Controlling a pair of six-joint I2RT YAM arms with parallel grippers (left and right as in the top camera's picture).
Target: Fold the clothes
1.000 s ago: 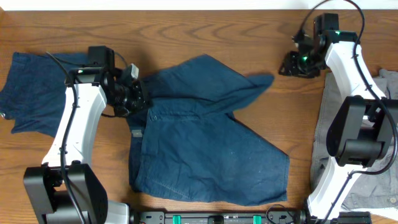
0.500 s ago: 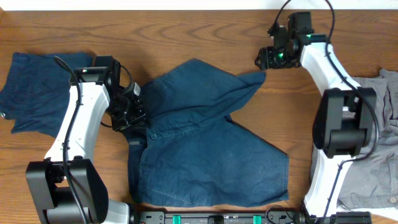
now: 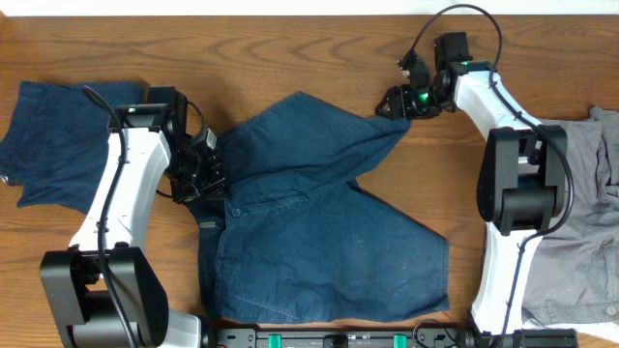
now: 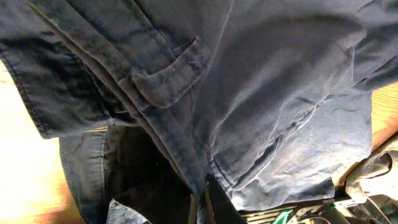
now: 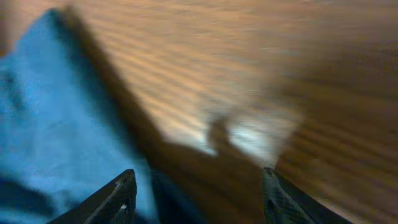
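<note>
A dark navy pair of shorts lies crumpled in the middle of the table, one leg pointing to the upper right. My left gripper is shut on its left edge near the waistband. In the left wrist view the fingertips pinch a fold of the navy cloth below a belt loop. My right gripper hangs open just above the upper right tip of that leg. In the blurred right wrist view its gripper holds nothing, with blue cloth to the left.
A second navy pair lies flat at the far left. A light grey pair is heaped at the right edge, partly under the right arm. Bare wooden table runs along the back.
The right arm has swung left from the back right to the tip of the shorts' leg, its jaws a little wider. The left gripper shifted slightly, still holding the cloth.
</note>
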